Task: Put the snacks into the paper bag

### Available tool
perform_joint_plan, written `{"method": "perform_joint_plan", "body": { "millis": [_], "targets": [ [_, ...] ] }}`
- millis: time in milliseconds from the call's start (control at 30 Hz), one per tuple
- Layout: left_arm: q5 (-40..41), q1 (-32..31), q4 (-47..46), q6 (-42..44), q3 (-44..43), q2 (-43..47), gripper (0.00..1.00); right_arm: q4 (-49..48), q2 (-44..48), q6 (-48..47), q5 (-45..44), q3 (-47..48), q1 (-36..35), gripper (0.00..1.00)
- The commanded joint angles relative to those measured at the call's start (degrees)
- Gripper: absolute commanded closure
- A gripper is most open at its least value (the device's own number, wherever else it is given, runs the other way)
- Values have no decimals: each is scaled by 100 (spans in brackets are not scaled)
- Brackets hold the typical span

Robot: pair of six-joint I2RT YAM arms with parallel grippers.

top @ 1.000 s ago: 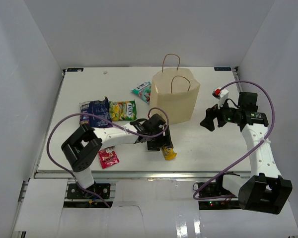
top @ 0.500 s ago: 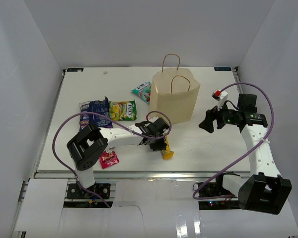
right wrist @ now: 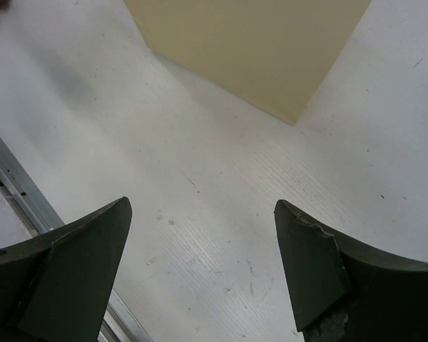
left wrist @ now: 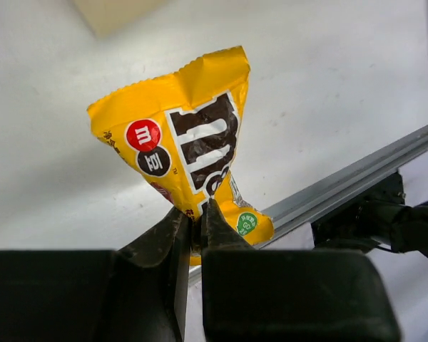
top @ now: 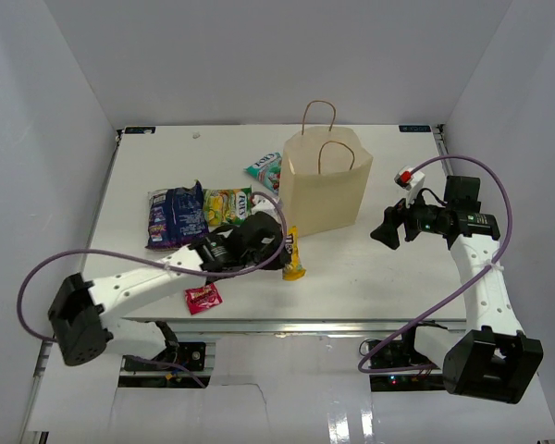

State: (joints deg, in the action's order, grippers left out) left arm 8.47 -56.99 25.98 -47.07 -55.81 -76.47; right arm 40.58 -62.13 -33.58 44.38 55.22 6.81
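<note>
- The left gripper [left wrist: 197, 228] is clamped on the lower edge of the yellow candy bag [left wrist: 189, 142], near the front-left corner of the paper bag [top: 326, 199].
- The teal packet [top: 264, 170] is partly hidden behind the paper bag.
- The right gripper [right wrist: 201, 214] has its jaws wide apart and holds nothing, to the right of the bag.
- The white table [top: 379, 268] is enclosed by plain white walls [top: 259, 55].

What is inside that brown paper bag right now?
From above, only the upper inner wall of the paper bag shows, and no snack is visible in it. The bag's floor is hidden by its own near wall.
</note>
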Motion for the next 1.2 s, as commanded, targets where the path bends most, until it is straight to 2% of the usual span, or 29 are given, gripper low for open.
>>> {"method": "perform_joint_plan", "body": {
  "millis": [0, 67, 100, 167, 300, 467, 600, 733, 867, 967, 1000, 1067, 1100, 1167],
  "targets": [
    [811, -23, 152, 1713, -482, 931, 99, 64, 87, -175, 220, -29, 49, 13],
    [1103, 21, 346, 2243, -1123, 1064, 99, 64, 78, -236, 229, -38, 40, 13],
    [1339, 91, 364, 2777, -1351, 1038, 99, 73, 61, -271, 229, -46, 49, 13],
    [1412, 258, 320, 3272, -2063, 766, 99, 64, 52, -307, 264, -55, 49, 13],
    [667, 1240, 198, 4046, -3425, -191, 99, 73, 34, -316, 352, -64, 49, 13],
    [-90, 1612, 179, 4662, -5312, -1841, 98, 108, 113, -298, 431, -134, 49, 14],
    [-442, 1621, 285, 4681, -6264, -2722, 96, 108, 166, -298, 431, -231, 49, 14],
    [-688, 1621, 311, 4540, -6285, -2953, 95, 117, 192, -298, 405, -275, 49, 14],
    [-847, 1621, 303, 4417, -5837, -2804, 91, 117, 157, -316, 414, -319, 49, 14],
    [-1389, 1621, 303, 4364, -5398, -2593, 81, 100, 87, -351, 422, -310, 40, 14],
    [-1548, 1621, 294, 4399, -5266, -2523, 73, 108, 61, -359, 422, -310, 49, 14],
    [-1926, 1621, 285, 4443, -4923, -2295, 68, 100, 8, -403, 422, -293, 49, 14],
    [-2233, 1621, 250, 4461, -4800, -2215, 61, 91, -1, -412, 422, -293, 49, 14],
    [-2454, 1621, 110, 4496, -4458, -1961, 56, 73, -45, -421, 431, -284, 49, 14]
  ]
}}
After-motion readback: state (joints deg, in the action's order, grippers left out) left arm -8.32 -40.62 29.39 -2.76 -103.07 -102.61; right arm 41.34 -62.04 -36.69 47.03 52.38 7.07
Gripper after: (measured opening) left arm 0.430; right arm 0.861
